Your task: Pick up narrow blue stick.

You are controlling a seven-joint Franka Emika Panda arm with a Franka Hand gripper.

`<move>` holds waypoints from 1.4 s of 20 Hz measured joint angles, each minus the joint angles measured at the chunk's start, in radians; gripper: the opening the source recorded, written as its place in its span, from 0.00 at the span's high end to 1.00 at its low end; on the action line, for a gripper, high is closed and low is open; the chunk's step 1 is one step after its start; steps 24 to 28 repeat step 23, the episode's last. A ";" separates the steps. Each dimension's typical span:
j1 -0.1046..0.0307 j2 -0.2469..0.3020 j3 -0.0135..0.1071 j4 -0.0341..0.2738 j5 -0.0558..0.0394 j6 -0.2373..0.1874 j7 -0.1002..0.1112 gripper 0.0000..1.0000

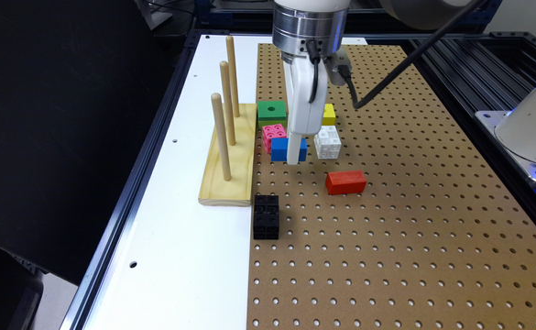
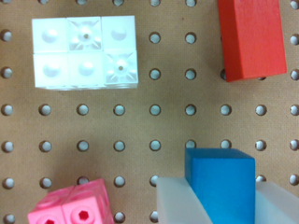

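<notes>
The narrow blue stick (image 1: 279, 149) is a smooth solid blue block sitting between the pink and white studded blocks on the pegboard. My gripper (image 1: 292, 158) comes straight down onto it. In the wrist view my gripper (image 2: 219, 207) has its white fingers (image 2: 175, 200) pressed against both long sides of the blue stick (image 2: 219, 177), so it is shut on it. Whether the stick rests on the board or hangs just above it I cannot tell.
A red block (image 1: 346, 182) lies just in front, a black studded block (image 1: 266, 216) nearer the board's edge. White (image 1: 327, 142), pink (image 1: 273, 134), green (image 1: 271, 112) and yellow (image 1: 329, 114) blocks crowd around the gripper. A wooden stand with three pegs (image 1: 228, 169) rises at the exterior view's left.
</notes>
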 joint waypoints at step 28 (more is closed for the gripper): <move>0.000 -0.262 0.003 0.004 0.0004 -0.241 0.003 1.00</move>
